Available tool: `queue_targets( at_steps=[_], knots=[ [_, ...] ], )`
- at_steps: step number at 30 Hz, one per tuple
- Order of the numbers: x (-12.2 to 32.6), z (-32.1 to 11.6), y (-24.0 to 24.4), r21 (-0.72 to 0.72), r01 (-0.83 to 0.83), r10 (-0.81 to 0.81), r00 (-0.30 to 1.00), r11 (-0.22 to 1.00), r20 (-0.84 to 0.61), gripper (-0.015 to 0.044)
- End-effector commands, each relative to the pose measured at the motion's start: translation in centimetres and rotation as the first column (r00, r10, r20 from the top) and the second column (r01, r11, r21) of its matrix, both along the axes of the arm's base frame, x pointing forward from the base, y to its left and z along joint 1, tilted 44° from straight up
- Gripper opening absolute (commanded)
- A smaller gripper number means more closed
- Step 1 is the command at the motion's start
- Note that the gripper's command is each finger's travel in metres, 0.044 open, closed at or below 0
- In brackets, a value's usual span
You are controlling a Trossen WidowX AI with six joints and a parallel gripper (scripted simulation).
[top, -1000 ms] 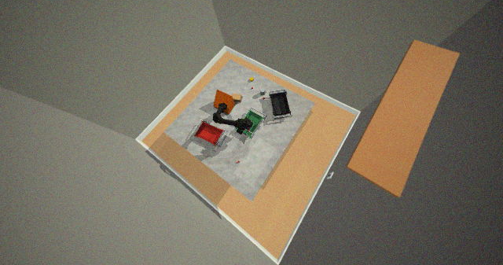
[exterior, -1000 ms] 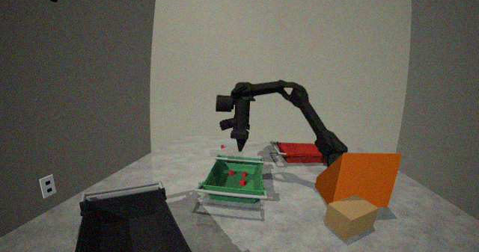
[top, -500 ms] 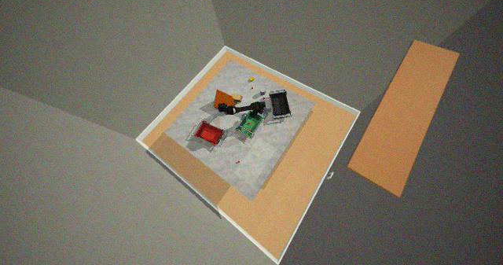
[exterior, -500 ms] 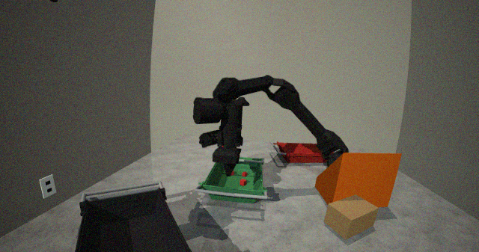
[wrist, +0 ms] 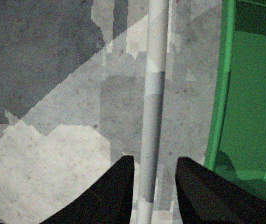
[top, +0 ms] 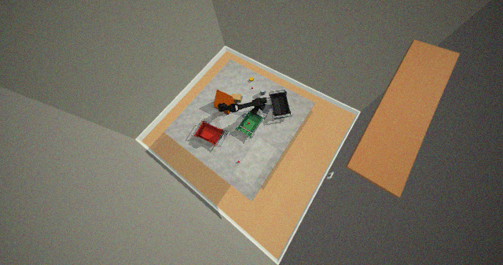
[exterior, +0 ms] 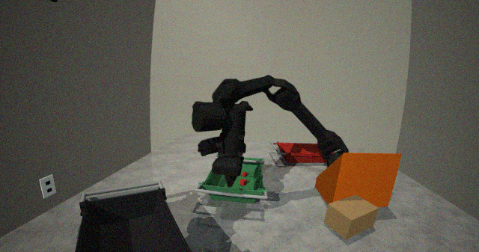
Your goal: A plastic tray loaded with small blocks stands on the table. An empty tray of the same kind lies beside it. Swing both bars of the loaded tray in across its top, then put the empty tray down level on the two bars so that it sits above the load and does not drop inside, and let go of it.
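Observation:
The loaded green tray [top: 255,119] [exterior: 258,174] [wrist: 251,125] stands on the table with small red blocks [exterior: 242,182] inside. Its far bar [exterior: 256,161] lies in across the top. Its near bar [exterior: 239,194] [wrist: 156,100] is out over the end that faces the black tray. My gripper [exterior: 230,184] [wrist: 154,167] points down at this near bar, fingers a little apart and empty, the bar passing between the tips in the wrist view; contact cannot be told. A red tray [top: 210,133] [exterior: 299,151] and a black tray [top: 280,104] [exterior: 127,222] both look empty.
An orange wedge-shaped block [top: 222,97] [exterior: 368,177] stands by the arm's base, with a tan box [top: 236,97] [exterior: 351,218] beside it. A small yellow object [top: 251,79] and a stray red block [top: 238,162] lie on the table. The arm reaches over towards the green tray.

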State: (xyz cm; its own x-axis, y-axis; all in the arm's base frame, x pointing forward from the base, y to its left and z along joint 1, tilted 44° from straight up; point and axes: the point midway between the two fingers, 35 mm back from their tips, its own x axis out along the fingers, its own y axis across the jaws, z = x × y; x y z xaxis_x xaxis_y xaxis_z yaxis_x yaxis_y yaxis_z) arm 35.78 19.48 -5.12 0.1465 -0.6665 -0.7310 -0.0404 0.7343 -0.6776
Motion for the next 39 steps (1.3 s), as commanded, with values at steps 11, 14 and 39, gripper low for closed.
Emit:
queue_targets(
  at_steps=[11, 14, 39],
  knots=[
    [0.6, -3.7, -3.6, -0.009, -0.002, 0.002, 1.0, 1.0, -0.005, 0.0088],
    [0.6, -3.9, -3.8, -0.01, -0.002, 0.002, 1.0, 1.0, -0.005, 0.0088],
    [0.7, 2.2, -7.7, -0.014, -0.002, 0.002, 1.0, 1.0, -0.006, 0.0088]
  ],
)
